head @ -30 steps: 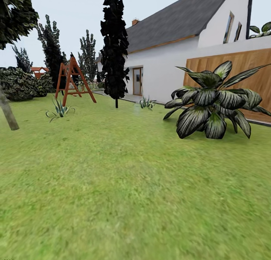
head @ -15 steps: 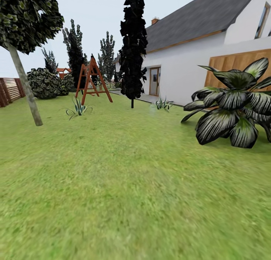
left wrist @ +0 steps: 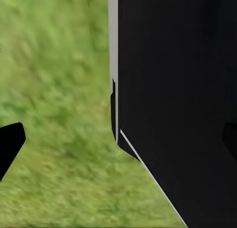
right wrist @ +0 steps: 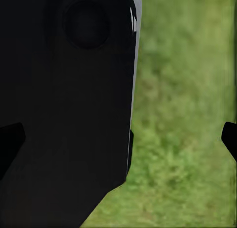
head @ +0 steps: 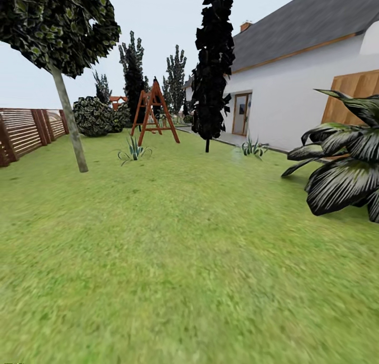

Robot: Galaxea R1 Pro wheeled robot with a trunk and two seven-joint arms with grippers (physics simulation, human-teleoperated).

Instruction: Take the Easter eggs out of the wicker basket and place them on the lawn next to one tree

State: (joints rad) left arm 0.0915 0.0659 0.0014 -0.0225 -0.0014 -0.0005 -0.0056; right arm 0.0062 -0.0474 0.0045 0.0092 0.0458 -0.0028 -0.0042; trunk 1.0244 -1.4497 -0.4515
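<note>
Much open lawn (head: pixel 173 259) between tree (head: pixel 71 127), fence (head: pixel 23 132) and house (head: pixel 295 90); both grippers open and empty.

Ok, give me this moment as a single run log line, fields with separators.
phase: in transit | ground: lawn | ahead-left: tree | left gripper: open, empty | right gripper: open, empty | nearby: cypress, swing frame

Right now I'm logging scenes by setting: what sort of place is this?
A house's back garden, most likely: a mottled green lawn, a white-walled house with a grey roof, a red-brown wooden swing frame and a slatted brown fence.
</note>
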